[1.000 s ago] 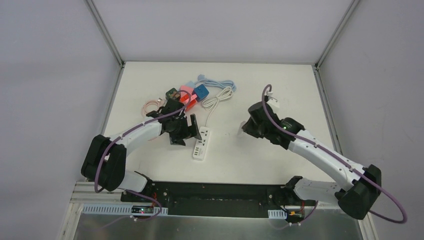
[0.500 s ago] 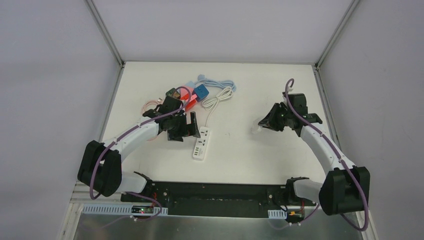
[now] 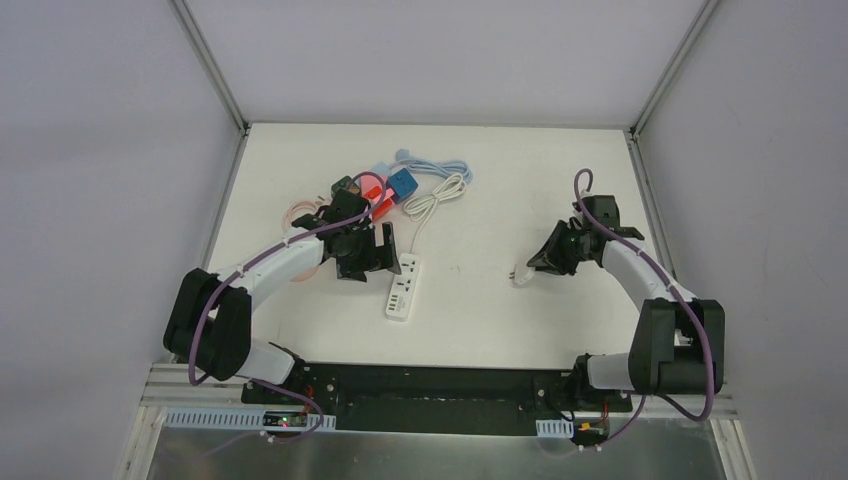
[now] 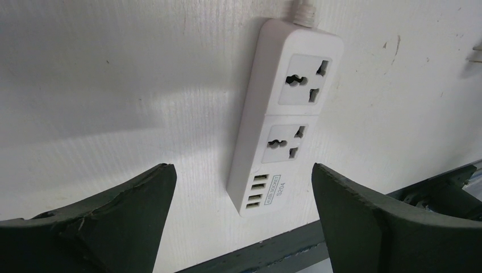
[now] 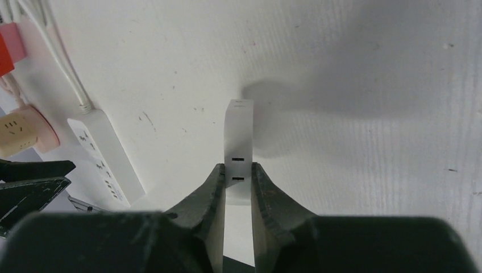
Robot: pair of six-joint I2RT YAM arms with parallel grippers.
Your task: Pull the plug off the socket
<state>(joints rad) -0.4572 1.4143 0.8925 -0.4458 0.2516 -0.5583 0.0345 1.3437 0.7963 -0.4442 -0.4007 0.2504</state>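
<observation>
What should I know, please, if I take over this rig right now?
Left hand: open, above the power strip, holding nothing.
Right hand: shut on the white plug, well right of the strip, near the table.
Done: both of the strip's sockets are empty, so the plug is out.
Left: probably only to set the plug down and let go.

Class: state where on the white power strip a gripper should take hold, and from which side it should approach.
Probably best: grip the power strip across its narrow width at mid-length, coming straight down from above. It lies flat, sockets up, and its two long side walls are both free.
</observation>
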